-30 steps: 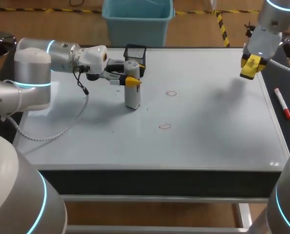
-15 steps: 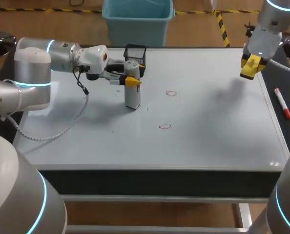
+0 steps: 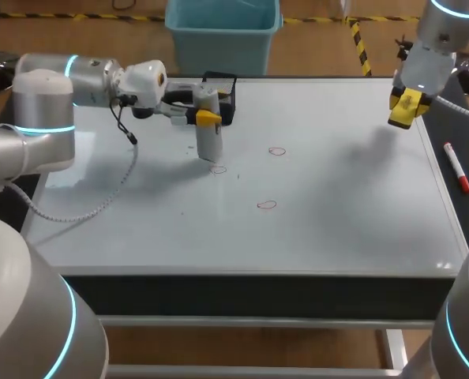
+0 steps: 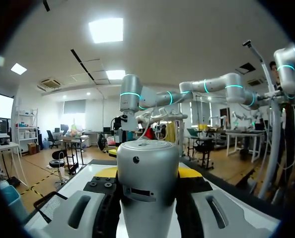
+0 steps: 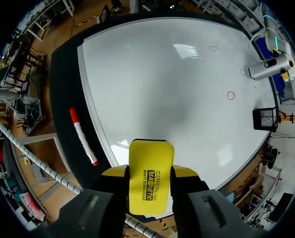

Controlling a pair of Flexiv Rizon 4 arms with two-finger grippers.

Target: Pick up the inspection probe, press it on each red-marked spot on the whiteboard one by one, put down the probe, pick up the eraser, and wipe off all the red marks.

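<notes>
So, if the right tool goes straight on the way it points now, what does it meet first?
Probably the bare whiteboard, touched first by the yellow eraser it holds; the red marks lie off to the side.

Probe base — beyond left wrist view

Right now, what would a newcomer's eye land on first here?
The grey probe, held upright in the left gripper over the whiteboard's far side, a little left of centre, with a red mark just by its tip. Then the bright yellow eraser clamped in the right gripper above the far right corner, and two more red marks mid-board.
</notes>
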